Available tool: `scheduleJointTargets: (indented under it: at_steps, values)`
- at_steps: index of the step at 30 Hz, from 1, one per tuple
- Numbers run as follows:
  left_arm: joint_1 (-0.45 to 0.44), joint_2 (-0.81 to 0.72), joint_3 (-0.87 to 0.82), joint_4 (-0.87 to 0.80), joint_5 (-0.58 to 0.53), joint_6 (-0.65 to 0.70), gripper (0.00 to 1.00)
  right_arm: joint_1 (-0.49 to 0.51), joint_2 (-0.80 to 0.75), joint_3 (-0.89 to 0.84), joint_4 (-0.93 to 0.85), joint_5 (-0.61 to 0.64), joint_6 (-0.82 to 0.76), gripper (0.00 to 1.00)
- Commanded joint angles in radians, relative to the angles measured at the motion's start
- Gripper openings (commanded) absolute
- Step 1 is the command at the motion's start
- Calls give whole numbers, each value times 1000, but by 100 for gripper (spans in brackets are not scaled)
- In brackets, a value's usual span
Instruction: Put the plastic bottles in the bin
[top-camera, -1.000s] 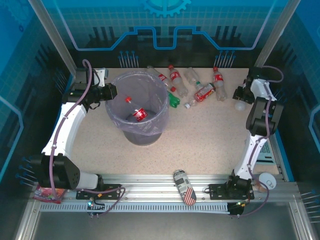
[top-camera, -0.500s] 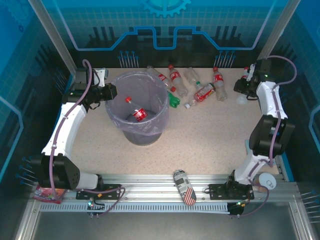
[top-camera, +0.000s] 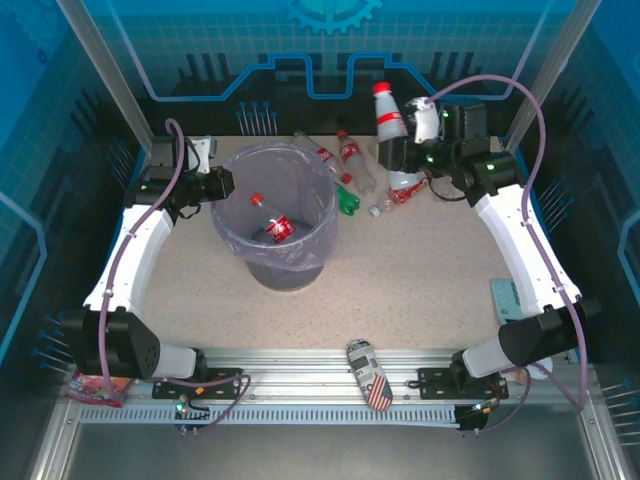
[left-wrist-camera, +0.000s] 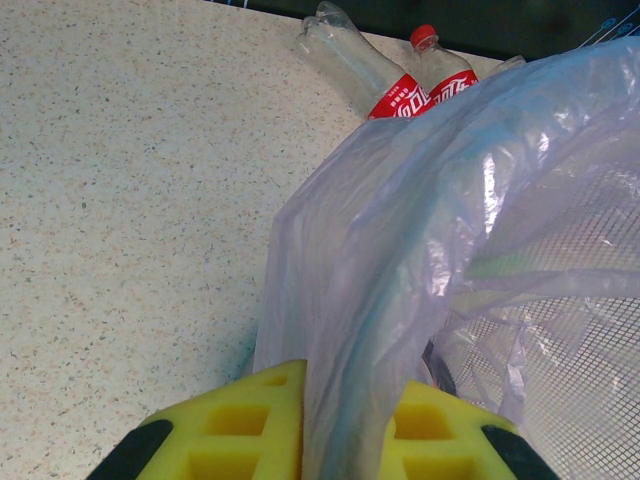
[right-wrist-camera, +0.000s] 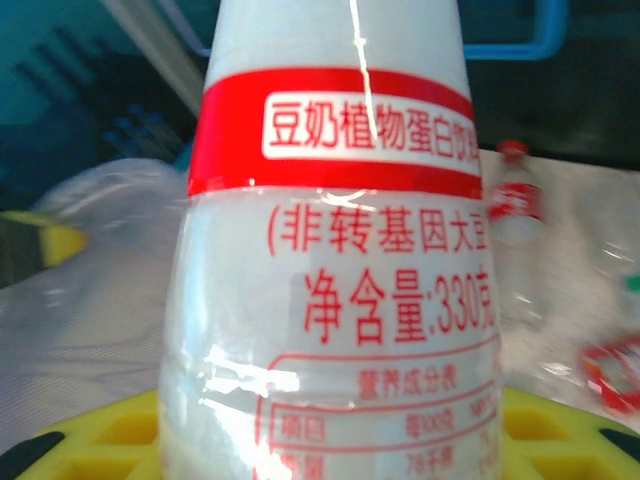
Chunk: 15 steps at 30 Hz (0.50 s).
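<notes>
1. Now we are in the carry step — our right end effector is clenched round the base of a white bottle with a red band, upright above the desk, beyond the bin and to its right.
2. Our left end effector is clamped on the bag at the bin's left rim.
3. One red-label bottle lies inside the bin; other bottles lie just behind it.
4. Next, we judge, the white bottle must travel over the bin's mouth before release.

On the table, bin left of centre with one bottle in it, left gripper on its left rim, loose bottles behind-right of it, right gripper holding an upright bottle above them, can at near edge
</notes>
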Motion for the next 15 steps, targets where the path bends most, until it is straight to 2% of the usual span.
scheduleJointTargets:
  at_steps: [1, 6, 10, 15]
  values:
    - [-41, 59, -64, -106, 47, 43, 12, 121, 17, 86, -3, -74, -8, 51]
    - [-46, 58, -65, -111, 39, 47, 12, 263, 137, 248, -75, -72, -57, 51]
    - [-47, 55, -65, -112, 37, 47, 13, 367, 260, 374, -137, -23, -109, 51]
    - [-49, 58, -66, -111, 34, 48, 12, 430, 408, 486, -200, 45, -145, 52]
